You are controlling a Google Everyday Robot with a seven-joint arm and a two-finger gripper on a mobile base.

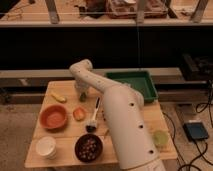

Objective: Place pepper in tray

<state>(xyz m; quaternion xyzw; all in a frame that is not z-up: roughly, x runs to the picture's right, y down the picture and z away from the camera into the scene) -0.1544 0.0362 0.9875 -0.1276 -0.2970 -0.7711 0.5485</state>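
Above table (67,134), end effector (81,94) points down.

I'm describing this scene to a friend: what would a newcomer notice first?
A big white robot arm sweeps across the wooden table, its gripper hanging low over the table's far left side. The dark-green tray sits at the far right corner, and an orange bowl stands out at the left.

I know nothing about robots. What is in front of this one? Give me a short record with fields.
gripper: low over the wooden table, left rear, near the yellow item
pepper: not clearly visible; possibly hidden at the gripper
tray: dark green, right rear, no pepper seen inside
orange bowl: left, beside an orange-red vegetable
front: white cup, dark bowl with brown contents
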